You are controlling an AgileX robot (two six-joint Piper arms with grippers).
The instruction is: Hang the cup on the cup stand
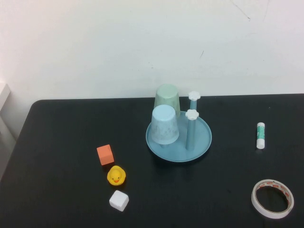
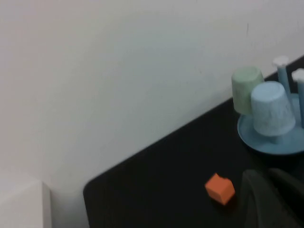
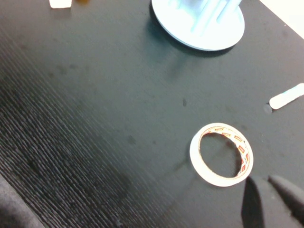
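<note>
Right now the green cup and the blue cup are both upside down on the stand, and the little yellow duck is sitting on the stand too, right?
Not quite. The green cup and blue cup do sit upside down on the cup stand, but the yellow duck is off it, on the black table between the orange cube and white cube. The high view shows this.

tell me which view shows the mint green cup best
The high view: the cup sits upside down at the back of the cup stand, partly behind the blue cup. The left wrist view shows it partly hidden too. The right wrist view misses it, showing only the stand's base.
</note>
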